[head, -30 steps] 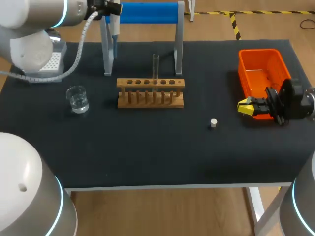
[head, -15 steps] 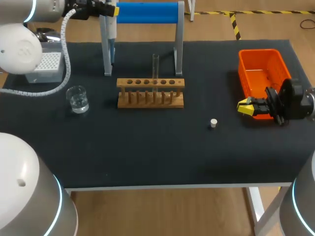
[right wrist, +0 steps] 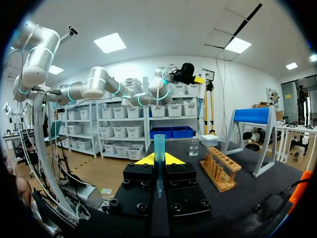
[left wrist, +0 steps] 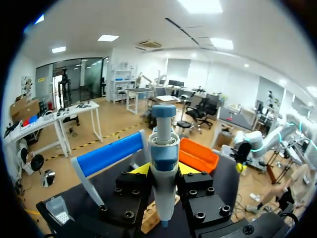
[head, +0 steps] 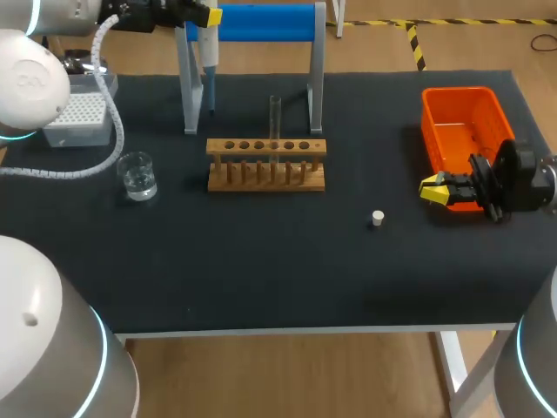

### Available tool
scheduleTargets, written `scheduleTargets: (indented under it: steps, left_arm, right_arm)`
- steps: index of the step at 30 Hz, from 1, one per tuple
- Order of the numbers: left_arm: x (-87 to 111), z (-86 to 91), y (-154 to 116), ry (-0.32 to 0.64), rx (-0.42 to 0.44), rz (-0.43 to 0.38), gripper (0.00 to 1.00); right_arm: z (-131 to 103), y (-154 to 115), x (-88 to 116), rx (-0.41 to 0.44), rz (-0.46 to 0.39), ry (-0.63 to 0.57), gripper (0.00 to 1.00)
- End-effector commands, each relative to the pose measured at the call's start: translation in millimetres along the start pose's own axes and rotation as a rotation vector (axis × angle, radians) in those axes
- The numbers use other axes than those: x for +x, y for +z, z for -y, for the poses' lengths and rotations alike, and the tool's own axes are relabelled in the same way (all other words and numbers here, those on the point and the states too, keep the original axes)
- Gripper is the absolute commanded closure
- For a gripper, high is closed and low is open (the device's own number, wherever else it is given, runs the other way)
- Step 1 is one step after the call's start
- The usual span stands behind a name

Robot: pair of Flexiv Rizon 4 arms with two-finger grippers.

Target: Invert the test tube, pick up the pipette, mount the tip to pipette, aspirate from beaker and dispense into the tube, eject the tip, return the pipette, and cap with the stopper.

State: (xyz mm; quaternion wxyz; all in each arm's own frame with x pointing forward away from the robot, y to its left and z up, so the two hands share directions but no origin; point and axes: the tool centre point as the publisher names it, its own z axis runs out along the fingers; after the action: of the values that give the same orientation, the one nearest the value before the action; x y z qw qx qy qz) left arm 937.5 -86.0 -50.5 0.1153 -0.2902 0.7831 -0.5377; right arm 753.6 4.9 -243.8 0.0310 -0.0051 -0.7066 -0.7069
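At the upper left of the head view, our left gripper (head: 198, 15) is closed on the pipette (head: 207, 61). Its 2 fingers clamp the body from both sides, and the pipette points down beside the blue stand (head: 261, 22). At the right edge, our right gripper (head: 432, 186) pinches a blue tip (right wrist: 159, 158) between its fingers, just beside the orange bin (head: 432, 131). The test tube (head: 275, 122) stands upright in the wooden rack (head: 266, 170) at upper middle. The beaker (head: 137, 176) sits at the left, below the tip box (head: 78, 111). The white stopper (head: 378, 218) lies on the table (head: 261, 261), right of centre.
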Motion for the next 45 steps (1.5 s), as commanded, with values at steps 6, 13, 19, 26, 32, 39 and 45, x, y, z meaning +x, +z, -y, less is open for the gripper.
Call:
scheduleTargets:
  steps: [6,13,19,26,32,39,45]
  left_arm:
    - [50.1,-11.3,-26,0.058,0.04,-0.287,1.0]
    - [80.1,-15.5,-28,0.113,0.048,-0.369,1.0]
    - [98.6,-18.5,-27,0.16,0.081,-0.338,1.0]
    - [115.6,-16.0,-26,0.199,0.11,-0.273,1.0]
    - [130.4,-8.3,-23,0.23,0.121,-0.264,1.0]
    - [145.8,13.8,-17,0.251,0.115,-0.267,1.0]
    - [155.6,33.5,-9,0.267,0.122,-0.268,1.0]
  right_arm:
    - [0,0,1,0.001,0.0,0.0,1.0]
    - [0,0,1,0.001,0.0,0.0,1.0]
    - [0,0,1,0.001,0.0,0.0,1.0]
    - [0,0,1,0.001,0.0,0.0,1.0]
    - [0,0,1,0.001,0.0,0.0,1.0]
    - [0,0,1,0.001,0.0,0.0,1.0]
    - [0,0,1,0.001,0.0,0.0,1.0]
